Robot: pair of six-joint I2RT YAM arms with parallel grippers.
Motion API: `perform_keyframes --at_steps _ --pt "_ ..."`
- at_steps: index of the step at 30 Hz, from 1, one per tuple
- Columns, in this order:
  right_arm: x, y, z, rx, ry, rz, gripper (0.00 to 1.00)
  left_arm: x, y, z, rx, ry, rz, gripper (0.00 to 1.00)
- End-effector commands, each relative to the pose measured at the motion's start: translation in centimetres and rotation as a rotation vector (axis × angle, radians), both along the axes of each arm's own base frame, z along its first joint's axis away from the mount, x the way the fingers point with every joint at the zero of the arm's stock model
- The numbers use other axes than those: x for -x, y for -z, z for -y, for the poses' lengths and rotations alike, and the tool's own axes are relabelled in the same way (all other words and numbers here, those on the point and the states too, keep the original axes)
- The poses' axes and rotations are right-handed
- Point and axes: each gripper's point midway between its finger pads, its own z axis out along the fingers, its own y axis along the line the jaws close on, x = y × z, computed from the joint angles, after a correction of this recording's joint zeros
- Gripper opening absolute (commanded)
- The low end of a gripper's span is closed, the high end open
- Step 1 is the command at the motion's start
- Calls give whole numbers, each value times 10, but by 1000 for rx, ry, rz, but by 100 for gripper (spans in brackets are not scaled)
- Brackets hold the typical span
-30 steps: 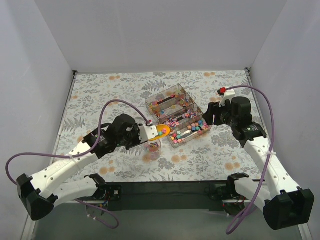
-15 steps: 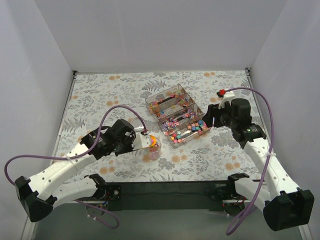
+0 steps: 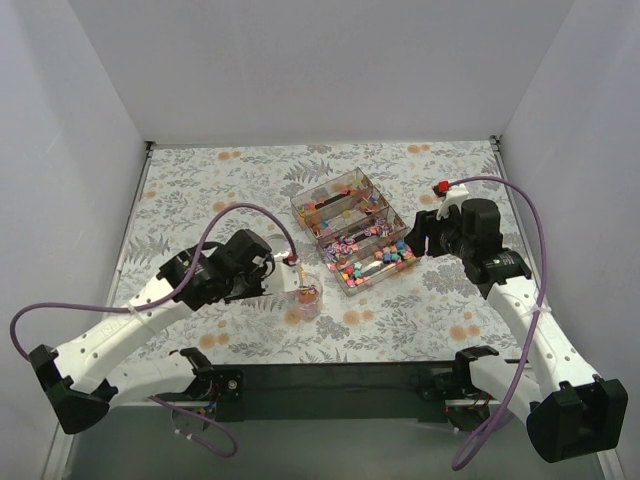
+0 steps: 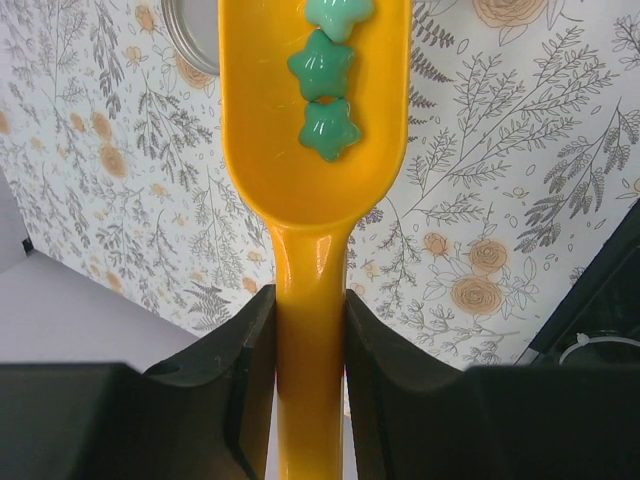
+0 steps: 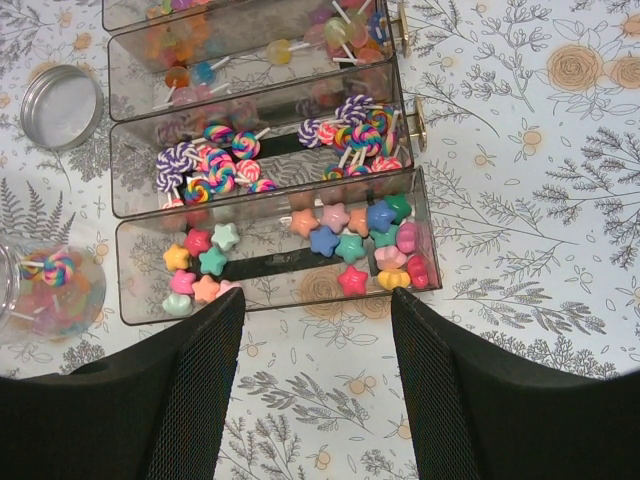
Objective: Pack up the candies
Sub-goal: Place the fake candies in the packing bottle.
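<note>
While my left gripper [image 4: 310, 330] is clamped on the orange scoop [image 4: 262, 130] by its handle, green star candies [image 4: 326, 128] sit just ahead in its bowl. They look light, hard and slidy, so I think they are better scooped than pinched. My right gripper [image 5: 315, 400] hangs wide apart near the candy box [image 5: 290, 285]. The scoop's tip is cut off.

A second ago the left gripper [image 3: 290, 278] held the orange scoop [image 3: 308, 291] at the near edge of the clear box [image 3: 352, 232]. Now it has pulled back, away from the box and nearer to the robot. The scoop has come with it and now sits over the little jar [image 3: 305, 306]. The left arm [image 3: 150, 310] has bent and swung a bit to the left. The right arm [image 3: 500, 270] has slid a tiny bit nearer to the robot.
</note>
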Motion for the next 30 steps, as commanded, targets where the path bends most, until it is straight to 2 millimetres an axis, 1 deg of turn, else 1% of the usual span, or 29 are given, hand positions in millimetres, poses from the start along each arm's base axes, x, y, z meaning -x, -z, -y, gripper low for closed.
perform_keyframes --at_steps 1,4,8,12,13,16,18,20,27,30 --pt "-2 -7 -3 -20 -10 32 67 -1 -12 3 -36 26 18 0" --pt "-3 -7 -3 -21 -12 33 67 1 -10 5 -84 36 16 0" --pt "-2 -5 -3 -18 -13 31 67 3 -11 6 -126 45 22 0" --pt "-2 -4 -3 -20 -12 32 67 0 -12 1 -197 39 48 0" --pt "-2 -4 -4 -21 -13 33 67 -3 -16 -3 -219 10 77 0" --pt "-2 -5 -3 -25 -7 40 67 -4 -20 -3 -267 10 114 0" --pt "-2 -3 -2 -22 -3 43 67 -6 -25 1 -289 19 147 0" --pt "-1 -3 -2 -23 -2 47 67 -3 -27 6 -291 37 154 0" --pt "0 -5 -1 -23 2 57 67 1 -24 16 -342 78 154 0" --pt "1 -4 -1 -23 1 57 67 0 -25 16 -361 81 165 0"
